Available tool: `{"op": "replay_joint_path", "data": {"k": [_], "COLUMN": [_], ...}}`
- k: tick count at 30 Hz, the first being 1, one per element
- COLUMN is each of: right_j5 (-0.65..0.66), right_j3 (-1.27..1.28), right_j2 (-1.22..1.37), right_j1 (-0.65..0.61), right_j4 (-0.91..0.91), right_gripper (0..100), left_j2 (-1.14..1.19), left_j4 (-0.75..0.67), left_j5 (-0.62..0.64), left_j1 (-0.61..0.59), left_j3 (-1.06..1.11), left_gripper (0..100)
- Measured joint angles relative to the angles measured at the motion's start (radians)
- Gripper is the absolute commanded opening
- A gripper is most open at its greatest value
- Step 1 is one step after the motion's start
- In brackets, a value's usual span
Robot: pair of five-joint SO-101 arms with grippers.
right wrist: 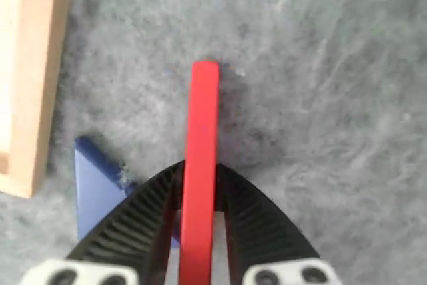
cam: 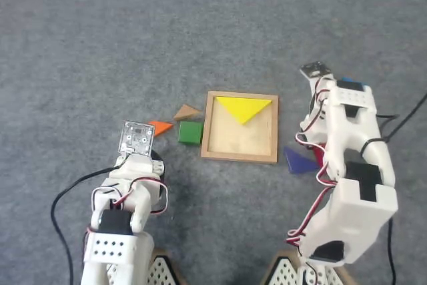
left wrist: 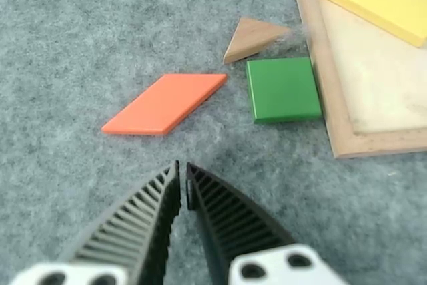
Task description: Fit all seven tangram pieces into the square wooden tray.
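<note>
The square wooden tray [cam: 208,128] lies mid-table with a yellow triangle [cam: 243,107] in its far part. Left of it lie an orange parallelogram [cam: 160,127], a brown triangle [cam: 187,111] and a green square [cam: 191,131]. In the left wrist view my left gripper [left wrist: 181,166] is shut and holds nothing, just short of the orange parallelogram [left wrist: 165,103], with the green square [left wrist: 283,89] beyond it by the tray [left wrist: 337,135]. My right gripper [right wrist: 200,168] is shut on a red piece [right wrist: 203,115] standing on edge on the carpet. A blue triangle [right wrist: 93,185] lies beside it, right of the tray [right wrist: 33,78].
Grey carpet covers the table. The right arm [cam: 347,165] stands over the area right of the tray, where the blue triangle [cam: 300,160] lies. Another blue bit [cam: 353,82] peeks out behind that arm. The left arm [cam: 130,191] is at the front left.
</note>
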Motion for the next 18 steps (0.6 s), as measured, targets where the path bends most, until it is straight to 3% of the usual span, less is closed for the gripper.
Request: {"op": "replay_joint_path", "data": {"k": [12,18], "right_j5": [-0.229,-0.371], "right_j3": [-0.27,-0.385], "right_j2": [0.0,-0.011], "right_j1": [-0.011,-0.135], "right_j4": [0.275,0.364], "right_gripper": [0.6,0.6], "left_j2": [0.0,0.0], "left_j4": [0.0,0.0], "left_j5": [0.0,0.0], "left_j1": [0.0,0.0], "left_j3": [0.0,0.0], "left_gripper": [1,1]}}
